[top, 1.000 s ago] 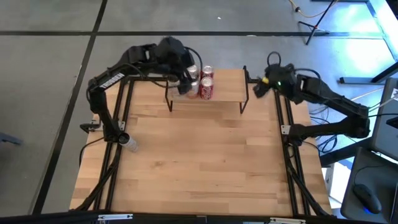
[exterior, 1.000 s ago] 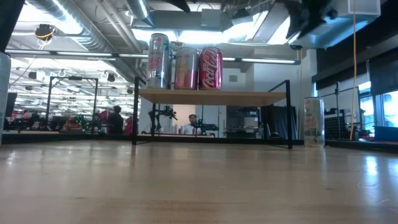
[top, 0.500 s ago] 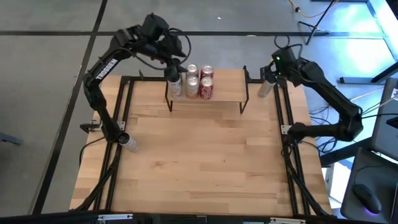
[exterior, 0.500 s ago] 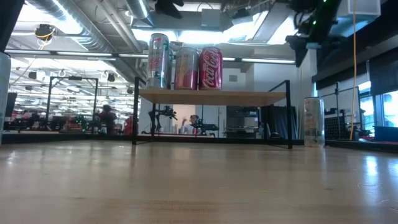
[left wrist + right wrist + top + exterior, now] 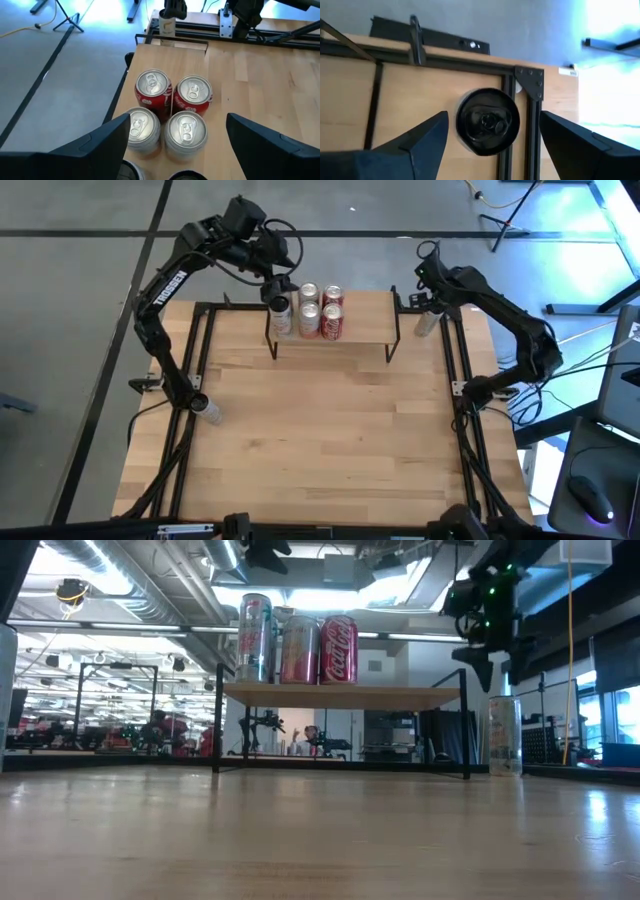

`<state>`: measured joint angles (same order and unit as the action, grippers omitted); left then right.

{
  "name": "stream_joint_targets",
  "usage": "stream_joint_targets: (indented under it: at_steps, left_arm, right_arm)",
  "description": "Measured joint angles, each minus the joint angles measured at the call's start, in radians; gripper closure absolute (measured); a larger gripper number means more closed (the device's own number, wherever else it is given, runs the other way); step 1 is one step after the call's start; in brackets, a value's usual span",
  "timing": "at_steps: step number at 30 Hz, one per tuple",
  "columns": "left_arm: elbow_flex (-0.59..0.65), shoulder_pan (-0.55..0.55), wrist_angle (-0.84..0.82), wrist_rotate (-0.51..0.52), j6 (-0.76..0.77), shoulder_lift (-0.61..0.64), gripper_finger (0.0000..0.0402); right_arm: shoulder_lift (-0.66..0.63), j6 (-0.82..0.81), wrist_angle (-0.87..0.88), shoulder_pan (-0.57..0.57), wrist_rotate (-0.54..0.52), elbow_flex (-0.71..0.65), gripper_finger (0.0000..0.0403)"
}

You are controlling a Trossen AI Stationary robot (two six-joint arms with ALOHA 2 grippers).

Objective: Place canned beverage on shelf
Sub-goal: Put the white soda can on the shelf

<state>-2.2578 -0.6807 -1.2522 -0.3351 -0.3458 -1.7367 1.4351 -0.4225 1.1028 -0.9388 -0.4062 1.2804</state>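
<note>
Behind the wooden counter (image 5: 330,430) the low view looks into a large workshop under bright ceiling lights, with people far off. The shelf (image 5: 365,320) stands at the counter's far edge and carries six cans (image 5: 170,117) bunched at its left end, two red ones behind two silver-topped ones in the left wrist view.

A second ago the left gripper (image 5: 272,288) was already high by that cluster; it has since moved only a little, its fingers (image 5: 107,145) wide apart and holding nothing. So the latest can appears delivered, standing with the others and touching them.

The right arm has swung meanwhile from beside the shelf's right end to a spot above the next canned beverage (image 5: 428,320), a pale can with a dark top standing on the counter's far right edge, just right of the shelf. In the right wrist view the dark top (image 5: 487,121) sits between the right gripper's (image 5: 492,137) fingers (image 5: 427,137), which are spread and not yet touching it.

My reading: one placement is finished and a new pickup is beginning; the right arm needs to descend and close before carrying this can leftward onto the shelf's free right portion.
</note>
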Motion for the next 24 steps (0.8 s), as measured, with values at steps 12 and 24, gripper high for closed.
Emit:
stream_joint_targets:
  at_steps: [12,24]
  left_arm:
    - [0.000,0.000,0.002,0.000,-0.005,0.000,0.0085]
    - [0.000,0.000,0.002,0.012,-0.005,0.000,0.0085]
  right_arm:
    - [0.109,0.000,0.025,-0.010,-0.028,-0.001,0.0102]
    - [0.141,0.102,0.034,-0.018,-0.010,0.003,0.0151]
